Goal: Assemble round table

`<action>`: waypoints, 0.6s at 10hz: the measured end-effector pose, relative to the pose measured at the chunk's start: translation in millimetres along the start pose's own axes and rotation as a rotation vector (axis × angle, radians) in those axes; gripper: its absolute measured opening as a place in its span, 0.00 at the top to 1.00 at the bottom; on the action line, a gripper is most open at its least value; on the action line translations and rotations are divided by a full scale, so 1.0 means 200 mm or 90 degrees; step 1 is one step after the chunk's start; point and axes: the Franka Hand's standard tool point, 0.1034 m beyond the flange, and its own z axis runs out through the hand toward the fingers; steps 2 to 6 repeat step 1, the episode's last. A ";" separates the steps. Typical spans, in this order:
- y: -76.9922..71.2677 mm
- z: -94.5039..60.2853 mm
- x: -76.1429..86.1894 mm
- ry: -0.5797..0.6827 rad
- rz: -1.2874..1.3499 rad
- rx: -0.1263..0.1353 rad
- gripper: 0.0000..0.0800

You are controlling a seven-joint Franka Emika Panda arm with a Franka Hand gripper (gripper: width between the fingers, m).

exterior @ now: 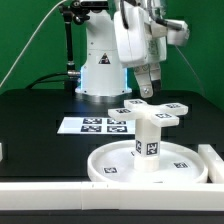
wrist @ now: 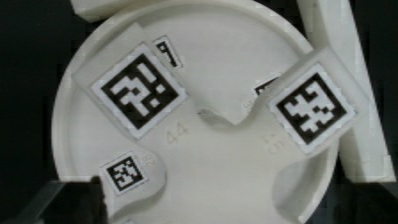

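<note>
Square black-and-white tags mark the round disc (exterior: 150, 165), leg (exterior: 148, 134) and cross base (exterior: 150, 109); end effector (exterior: 148, 88) spread.

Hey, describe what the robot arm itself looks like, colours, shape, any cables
The arm is glossy white with rounded, bulbous housings, rising from a broad white base. Its tool is white with two light grey fingers; in the wrist view their black fingertips show. A thin pale cable arcs behind it.
</note>
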 end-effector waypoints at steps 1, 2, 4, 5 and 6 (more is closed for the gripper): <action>0.00 0.00 0.00 0.000 -0.004 -0.001 0.19; 0.00 0.00 0.00 0.000 -0.004 -0.001 0.19; 0.00 0.00 0.00 0.000 -0.004 -0.001 0.19; 0.00 0.00 0.00 0.000 -0.004 -0.001 0.19; 0.00 0.00 0.00 0.000 -0.004 -0.001 0.19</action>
